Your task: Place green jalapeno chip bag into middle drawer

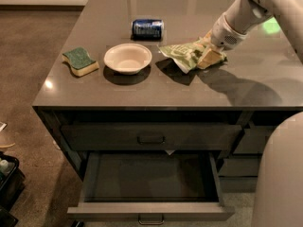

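Observation:
The green jalapeno chip bag (182, 54) is a crinkly light-green bag lying on the counter, right of the bowl, with its shadow on the surface below it. My gripper (209, 56) comes in from the upper right and is closing on the bag's right end. The middle drawer (149, 211) stands pulled open below the counter front. Its long dark interior (149, 176) holds nothing.
A white bowl (128, 57) sits left of the bag, a blue can (147, 28) lies behind it, and a green-and-yellow sponge (80, 61) is at the far left. The top drawer (150, 137) is closed. Narrower drawers (251, 141) are at the right. The robot's white body (279, 183) fills the lower right.

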Controlling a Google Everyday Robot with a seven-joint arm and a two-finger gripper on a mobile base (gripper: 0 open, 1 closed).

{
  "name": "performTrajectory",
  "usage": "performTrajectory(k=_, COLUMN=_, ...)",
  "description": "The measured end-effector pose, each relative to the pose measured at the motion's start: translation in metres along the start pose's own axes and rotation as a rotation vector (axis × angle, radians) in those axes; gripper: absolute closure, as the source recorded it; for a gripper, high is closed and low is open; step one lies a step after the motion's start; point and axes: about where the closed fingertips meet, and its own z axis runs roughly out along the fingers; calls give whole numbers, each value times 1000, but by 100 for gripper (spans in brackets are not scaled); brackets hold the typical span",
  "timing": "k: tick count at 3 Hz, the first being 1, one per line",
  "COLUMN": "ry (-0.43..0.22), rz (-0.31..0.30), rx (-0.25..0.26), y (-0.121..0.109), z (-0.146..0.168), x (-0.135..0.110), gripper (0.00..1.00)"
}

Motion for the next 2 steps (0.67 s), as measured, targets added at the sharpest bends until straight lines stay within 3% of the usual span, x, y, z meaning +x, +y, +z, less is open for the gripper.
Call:
performTrajectory(k=1, ry=0, rz=0, rx=0, y=0, z=0, x=0, gripper=89)
performTrajectory(k=2, ry=0, rz=0, rx=0, y=0, z=0, x=0, gripper=100)
